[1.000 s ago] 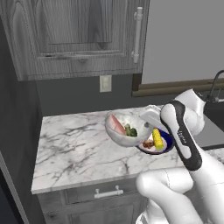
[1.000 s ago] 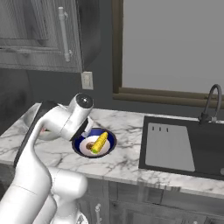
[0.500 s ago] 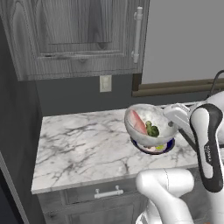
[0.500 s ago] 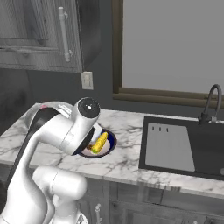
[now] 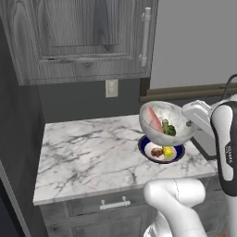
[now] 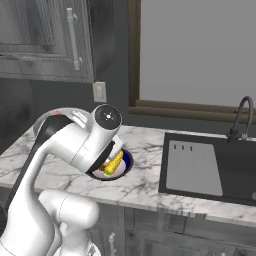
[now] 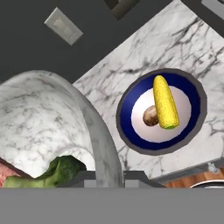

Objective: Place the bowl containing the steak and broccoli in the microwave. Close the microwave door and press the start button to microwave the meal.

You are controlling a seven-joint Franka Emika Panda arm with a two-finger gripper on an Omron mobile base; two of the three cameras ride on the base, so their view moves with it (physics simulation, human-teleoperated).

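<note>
Left base view: the bowl (image 5: 167,124) is lifted clear of the counter (image 5: 92,155) and hangs tilted above the dark blue bowl (image 5: 162,151). The gripper (image 5: 193,124) pinches the raised bowl at the rim on its right side. Inside it, the steak (image 5: 154,119) lies against the left wall and the broccoli (image 5: 168,129) sits lower, toward the gripper. The dark blue bowl holds a brown meat lump (image 5: 157,151) and a corn cob (image 5: 168,151).

Handling judgement: the bowl is rigid, marble-patterned, likely smooth, fairly heavy and breakable. A single-sided rim pinch lets it sag, so the loose contents can slide toward the low side. Keep it as level as possible and avoid jolts.

Right base view: the arm covers most of the bowl; only its rim (image 6: 50,116) shows past the arm's left side. The dark blue bowl (image 6: 126,161) rests on the counter (image 6: 145,180) with the corn cob (image 6: 114,163) in it, well apart from the sink (image 6: 210,167).

Hand view: the bowl's wall (image 7: 48,122) rises between the finger tips, which are closed on it at the bottom edge. The broccoli (image 7: 61,171) lies just beside the grip point. The dark blue bowl (image 7: 131,131) on the counter beneath holds the corn cob (image 7: 165,101) touching the meat lump (image 7: 151,116).
</note>
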